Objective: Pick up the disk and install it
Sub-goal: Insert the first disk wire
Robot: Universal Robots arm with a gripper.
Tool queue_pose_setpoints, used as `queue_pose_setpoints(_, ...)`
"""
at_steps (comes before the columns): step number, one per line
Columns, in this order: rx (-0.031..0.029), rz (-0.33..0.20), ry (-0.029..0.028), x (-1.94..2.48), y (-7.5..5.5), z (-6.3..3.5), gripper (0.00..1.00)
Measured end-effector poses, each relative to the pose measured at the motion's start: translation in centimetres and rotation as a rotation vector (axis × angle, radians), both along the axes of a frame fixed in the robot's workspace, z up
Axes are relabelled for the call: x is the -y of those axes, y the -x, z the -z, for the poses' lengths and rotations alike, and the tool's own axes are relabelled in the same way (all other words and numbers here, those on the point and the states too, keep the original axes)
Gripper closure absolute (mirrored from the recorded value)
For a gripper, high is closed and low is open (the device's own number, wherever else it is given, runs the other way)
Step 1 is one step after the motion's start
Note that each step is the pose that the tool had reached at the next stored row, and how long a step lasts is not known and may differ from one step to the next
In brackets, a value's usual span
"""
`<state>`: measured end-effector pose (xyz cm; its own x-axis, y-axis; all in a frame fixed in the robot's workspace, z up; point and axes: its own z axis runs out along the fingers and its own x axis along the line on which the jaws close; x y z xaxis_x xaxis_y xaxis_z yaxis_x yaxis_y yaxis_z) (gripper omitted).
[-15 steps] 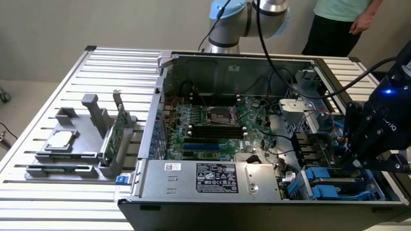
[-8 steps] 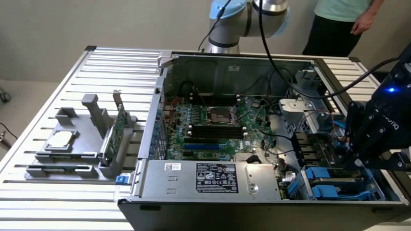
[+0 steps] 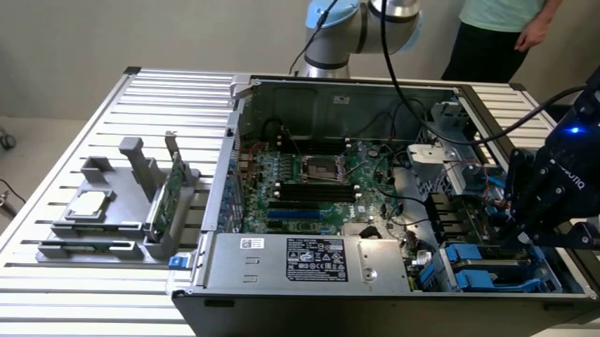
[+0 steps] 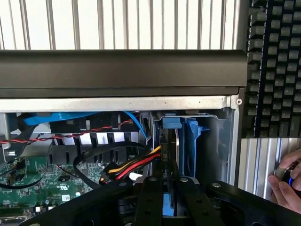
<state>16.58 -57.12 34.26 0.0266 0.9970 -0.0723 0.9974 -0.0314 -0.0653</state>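
While the arm's grey-and-blue base joint (image 3: 361,28) stands at the top centre of the exterior view, behind the open computer case (image 3: 394,203), its black wrist and gripper (image 3: 544,232) reach down at the right edge of that frame, into the case's lower right corner where the blue drive bays sit. From the wrist camera the two black fingers (image 4: 150,197) stand close together, nearly shut, pinching the near edge of the disk (image 4: 170,141). This is a drive standing on edge, its dark body framed by a blue plastic carrier, and it runs straight away from the fingers into the bay by the case's metal wall. Red, yellow and black cables (image 4: 127,169) lie just beside the gripper. A person's hand (image 4: 284,181) rests at the lower right of the wrist view, outside the case, below a black keyboard (image 4: 275,66).
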Motion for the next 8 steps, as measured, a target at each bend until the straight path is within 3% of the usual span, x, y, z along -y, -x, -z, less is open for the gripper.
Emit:
queue_pose_setpoints(4, -0.005, 0.005, 0.0008, 0.0, -0.09, 0.01, 0.84)
queue_pose_setpoints(8, -0.0054, 0.007, 0.001, 0.0, -0.13, 0.03, 0.84)
